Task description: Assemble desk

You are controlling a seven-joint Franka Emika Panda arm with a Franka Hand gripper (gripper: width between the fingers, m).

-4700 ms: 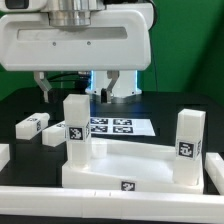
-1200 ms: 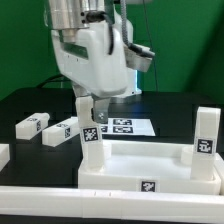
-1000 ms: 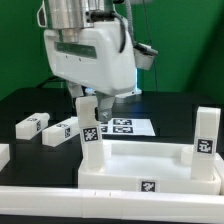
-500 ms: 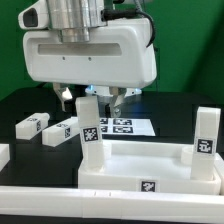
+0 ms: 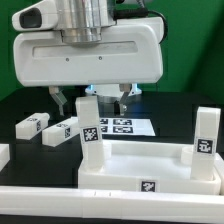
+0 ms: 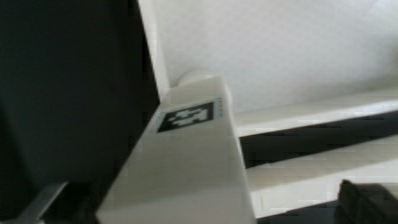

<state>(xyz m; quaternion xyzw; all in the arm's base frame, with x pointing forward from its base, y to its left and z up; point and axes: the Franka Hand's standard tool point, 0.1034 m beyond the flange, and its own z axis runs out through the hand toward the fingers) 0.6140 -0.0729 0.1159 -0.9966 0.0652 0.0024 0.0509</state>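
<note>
Leg (image 5: 88, 128): upright at corner of tray top (image 5: 150, 160), exterior view's left.
Handling: probably light, stiff, slick plastic; grip flat opposite faces near upper end.
Pincer (image 5: 92, 100): spread, straddling leg's upper end.
Spare legs (image 5: 33, 124): lying on black desk (image 5: 175, 112) nearby.

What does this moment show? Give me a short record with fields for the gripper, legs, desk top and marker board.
gripper: open, one finger on each side of the near leg's top
near leg: upright at the desk top's corner, on the exterior view's left
far leg: upright at the corner on the exterior view's right
desk top: flat, rim up
first loose leg: lying on the table
second loose leg: lying beside the first
marker board: flat behind the desk top
</note>
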